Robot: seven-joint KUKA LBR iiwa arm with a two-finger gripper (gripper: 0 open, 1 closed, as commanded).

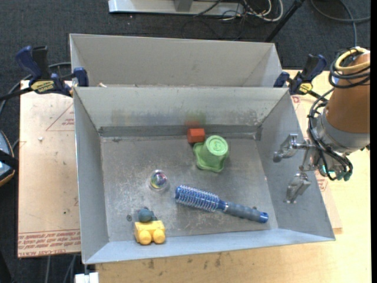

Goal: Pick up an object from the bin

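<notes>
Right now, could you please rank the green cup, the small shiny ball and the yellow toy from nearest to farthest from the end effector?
From the end effector, at the right of the bin:
1. Green cup, centre, toward the back.
2. Small shiny ball, left of centre.
3. Yellow toy, front left corner.

Floor is dark grey carpet, showing from about 9 o'clock round the top to 2. At 12 o'clock a pale metal stand foot lies flat on it, with a tangle of mostly white cables just beside it at 1, and a thin black pole slanting past them. Pale wooden tabletop along 6 o'clock. Light is soft and even, no hard shadows
</notes>
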